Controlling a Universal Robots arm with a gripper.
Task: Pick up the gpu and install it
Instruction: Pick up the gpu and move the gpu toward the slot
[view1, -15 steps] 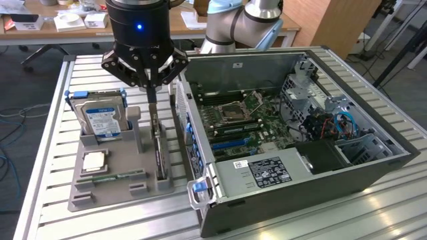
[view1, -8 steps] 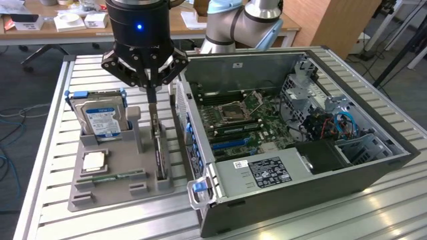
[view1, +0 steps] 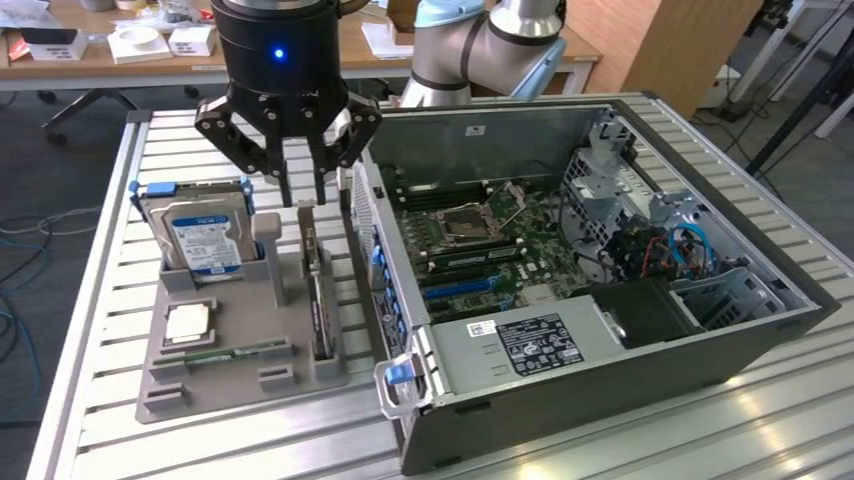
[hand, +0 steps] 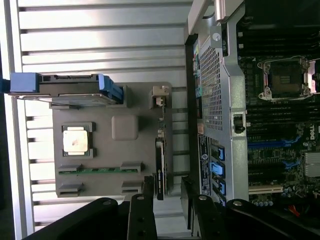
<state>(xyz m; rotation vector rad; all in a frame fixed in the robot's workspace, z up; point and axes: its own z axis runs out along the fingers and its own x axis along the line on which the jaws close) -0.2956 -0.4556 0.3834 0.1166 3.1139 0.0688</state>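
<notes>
The gpu (view1: 318, 290) is a thin dark card standing on its edge in a slot of the grey holder (view1: 214, 385), next to the open computer case (view1: 694, 350). In the wrist view the gpu (hand: 160, 162) appears edge-on as a narrow dark strip. My gripper (view1: 303, 190) hangs just above the card's far end, open, with nothing between its fingers. In the wrist view the gripper (hand: 165, 207) has one black finger on each side of the card's line, and they do not touch it.
The holder also carries a silver hard drive (view1: 207, 235) with blue rails, a CPU (view1: 187, 322) and a green RAM stick (view1: 234, 352). Inside the case lies the motherboard (view1: 467, 240) with blue slots (view1: 461, 290). The slatted metal table (view1: 94, 300) has bare room at the exterior view's left.
</notes>
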